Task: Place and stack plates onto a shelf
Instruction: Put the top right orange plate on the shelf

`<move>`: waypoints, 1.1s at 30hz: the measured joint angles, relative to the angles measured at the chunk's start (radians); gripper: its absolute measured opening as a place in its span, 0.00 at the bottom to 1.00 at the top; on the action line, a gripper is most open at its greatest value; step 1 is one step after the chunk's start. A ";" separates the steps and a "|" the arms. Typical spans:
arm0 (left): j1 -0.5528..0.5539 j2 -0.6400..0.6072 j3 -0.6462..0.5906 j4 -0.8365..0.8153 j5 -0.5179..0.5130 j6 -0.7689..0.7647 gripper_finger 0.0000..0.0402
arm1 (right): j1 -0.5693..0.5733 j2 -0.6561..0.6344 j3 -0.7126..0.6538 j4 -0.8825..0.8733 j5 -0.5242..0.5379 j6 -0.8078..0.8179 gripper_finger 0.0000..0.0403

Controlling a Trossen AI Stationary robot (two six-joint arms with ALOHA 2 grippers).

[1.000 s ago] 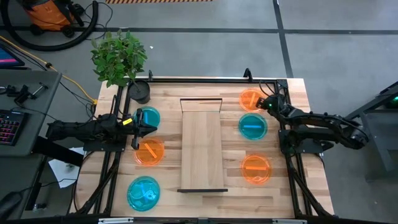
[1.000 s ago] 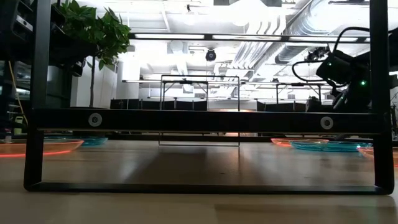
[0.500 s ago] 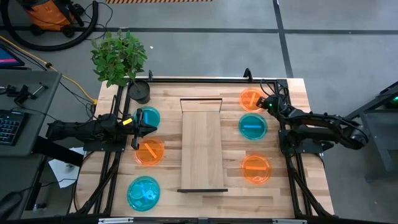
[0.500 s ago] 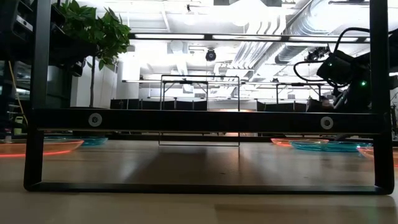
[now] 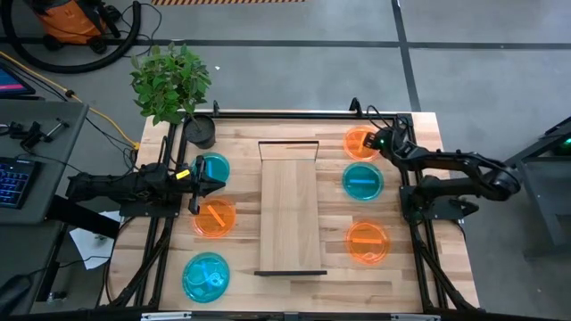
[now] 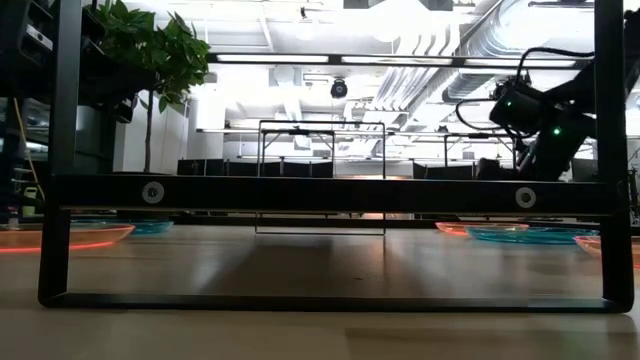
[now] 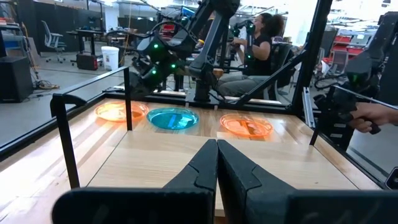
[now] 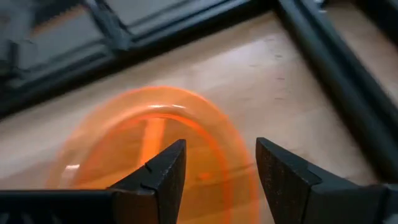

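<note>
Six plates lie flat on the tabletop. On the right are an orange plate (image 5: 359, 141), a cyan one (image 5: 362, 181) and an orange one (image 5: 367, 242). On the left are a cyan plate (image 5: 212, 168), an orange one (image 5: 214, 217) and a cyan one (image 5: 206, 275). The shelf (image 5: 289, 207) stands between the two rows. My right gripper (image 5: 376, 141) is open and hovers over the far-right orange plate (image 8: 149, 143), its fingers either side of the plate's rim. My left gripper (image 5: 198, 185) is shut and waits between the two far-left plates.
A potted plant (image 5: 169, 85) stands at the table's far left corner. Dark frame rails (image 5: 410, 223) run along both side edges. The shelf's dark end frame (image 6: 330, 190) spans the low view. A person (image 7: 261, 37) sits beyond the table's right side.
My right gripper has moved a short way toward the table's far edge and left, coming over the far-right orange plate. The plates and the left arm have stayed put.
</note>
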 joint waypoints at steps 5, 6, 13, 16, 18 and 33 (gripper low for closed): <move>0.000 0.000 0.000 0.000 0.000 0.000 0.00 | -0.020 0.054 0.011 -0.034 0.013 0.015 0.43; 0.000 0.000 0.000 0.000 0.000 0.000 0.00 | -0.020 0.070 0.011 -0.027 0.001 0.017 0.43; 0.000 0.000 0.000 0.000 0.000 0.000 0.00 | 0.000 0.175 0.038 0.020 0.024 0.032 0.43; 0.000 0.000 0.000 0.000 0.000 0.000 0.00 | 0.000 0.200 0.040 0.082 0.001 0.032 0.42; 0.000 0.000 0.000 0.000 0.000 0.000 0.00 | 0.000 0.224 0.040 0.122 -0.006 0.031 0.39; 0.000 0.000 0.000 0.000 0.000 0.000 0.00 | 0.014 0.211 0.038 0.146 -0.093 -0.098 0.01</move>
